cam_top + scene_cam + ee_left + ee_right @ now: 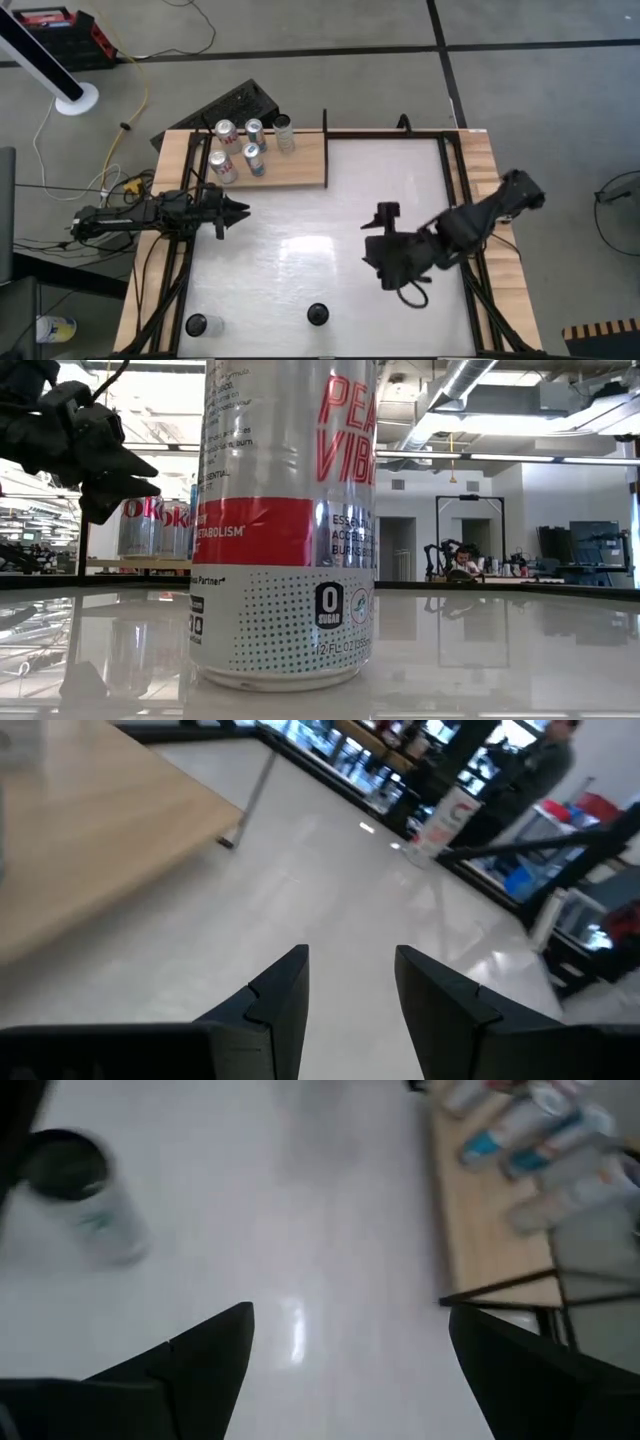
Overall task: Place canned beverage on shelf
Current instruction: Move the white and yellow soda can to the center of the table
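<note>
Five slim cans (238, 148) already stand on the flat light-wood shelf (300, 162); two dark-topped cans (317, 315) wait near the table's front edge. Left gripper (240, 210) hovers part-open, empty; right gripper (385, 262) gapes wide, empty.

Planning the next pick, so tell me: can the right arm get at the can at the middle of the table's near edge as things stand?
Probably yes. The right gripper hangs open and empty over bare white table, and nothing stands between it and that can. The left gripper is off by the shelf.
</note>
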You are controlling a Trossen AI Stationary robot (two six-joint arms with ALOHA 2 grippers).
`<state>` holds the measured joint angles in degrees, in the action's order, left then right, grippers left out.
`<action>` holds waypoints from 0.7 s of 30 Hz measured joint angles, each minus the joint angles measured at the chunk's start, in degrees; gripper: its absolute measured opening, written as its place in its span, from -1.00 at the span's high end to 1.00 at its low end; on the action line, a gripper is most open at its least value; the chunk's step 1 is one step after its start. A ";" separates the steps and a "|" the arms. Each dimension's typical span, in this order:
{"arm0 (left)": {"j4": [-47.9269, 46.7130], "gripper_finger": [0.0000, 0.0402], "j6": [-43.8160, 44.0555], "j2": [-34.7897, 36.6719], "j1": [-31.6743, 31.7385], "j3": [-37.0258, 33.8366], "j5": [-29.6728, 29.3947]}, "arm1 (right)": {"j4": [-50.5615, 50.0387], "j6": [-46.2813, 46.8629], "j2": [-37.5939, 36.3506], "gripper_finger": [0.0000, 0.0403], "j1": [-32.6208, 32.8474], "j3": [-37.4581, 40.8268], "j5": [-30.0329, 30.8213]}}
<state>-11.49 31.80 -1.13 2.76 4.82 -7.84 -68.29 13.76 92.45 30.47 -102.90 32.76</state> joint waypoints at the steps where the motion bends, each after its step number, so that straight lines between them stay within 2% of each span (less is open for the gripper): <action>1: -0.06 0.33 -0.48 0.01 0.01 0.02 -0.48 | 2.56 1.96 -0.93 -0.79 0.59 3.62 1.82; 7: -0.68 0.33 -2.31 0.00 0.02 0.17 -1.30 | 19.06 10.75 -2.84 -0.79 0.88 21.68 2.46; 14: 4.82 0.33 -1.34 0.00 0.02 0.00 0.10 | 30.96 11.29 -2.09 -0.79 0.26 28.45 2.48; 15: 5.77 0.33 -2.25 0.02 0.04 0.08 1.82 | 32.28 11.29 -2.14 -0.79 0.10 28.75 2.52; 18: 4.43 0.33 -7.20 -1.04 -0.04 2.51 13.04 | 33.05 11.30 -2.17 -0.79 0.14 29.23 2.51; 21: 0.51 0.33 -6.82 -4.60 -0.86 6.90 18.53 | 33.21 11.30 -2.17 -0.79 0.25 29.23 2.51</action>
<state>-10.98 24.98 -5.72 1.90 11.71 10.69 -35.08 25.06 90.28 30.71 -73.67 35.27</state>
